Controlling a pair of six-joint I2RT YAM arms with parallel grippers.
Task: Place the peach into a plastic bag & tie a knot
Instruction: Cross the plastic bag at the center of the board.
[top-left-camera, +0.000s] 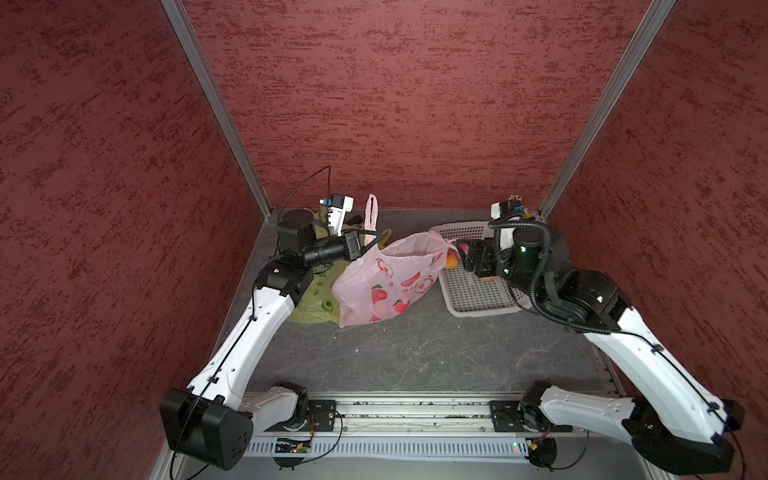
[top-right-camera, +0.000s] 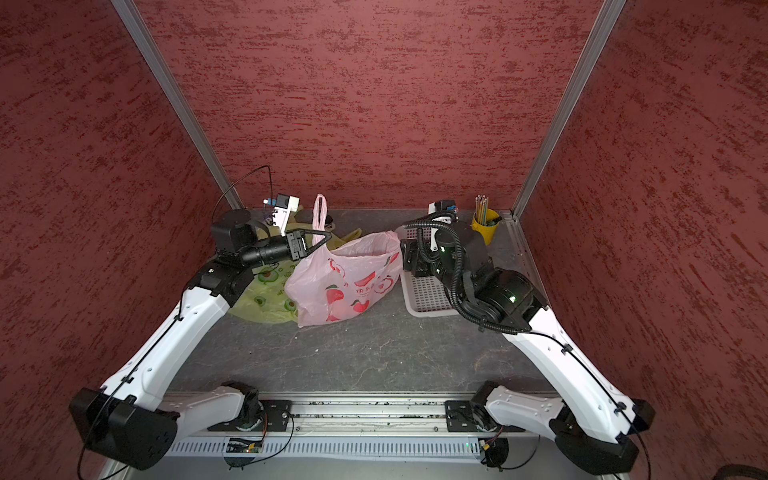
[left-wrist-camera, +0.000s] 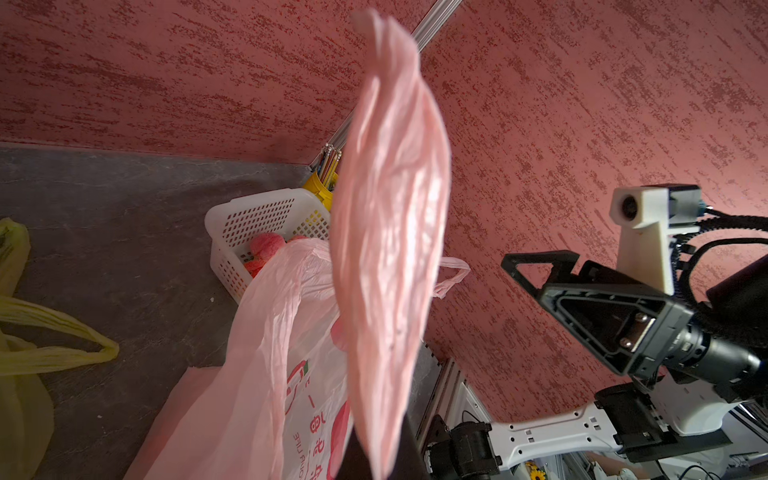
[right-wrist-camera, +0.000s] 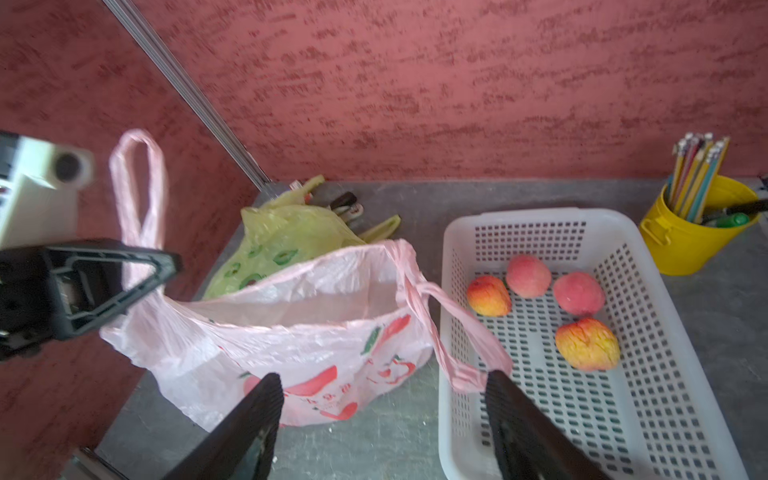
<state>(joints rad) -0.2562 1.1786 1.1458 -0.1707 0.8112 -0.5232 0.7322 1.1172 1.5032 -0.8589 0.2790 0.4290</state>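
At the left of both top views, the left gripper (top-right-camera: 324, 236) is seen pressed together on one handle (top-left-camera: 371, 210) of the pink bag (top-left-camera: 390, 282), so that the bag's mouth is held up and open above the bench (top-left-camera: 415, 353).

In the right wrist view, the right gripper (right-wrist-camera: 382, 380) is shown spread wide and holding nothing, low in the frame. The bag's loose handle (right-wrist-camera: 453, 328) is draped over the rim of the white basket (right-wrist-camera: 540, 216), just beside one finger; contact cannot be told.

Four peaches are seen in the basket, right of the bag, and none is seen in the bag. The step in hand is judged to be the opening of the bag. Next, the loose handle would have to be gripped by the right gripper and the mouth pulled wider.

A green bag (right-wrist-camera: 291, 232) is crumpled behind the pink one. A yellow cup (right-wrist-camera: 690, 241) of pencils (right-wrist-camera: 698, 174) stands at the far right, well clear. The draped handle is judged to be what the right gripper is reaching for.
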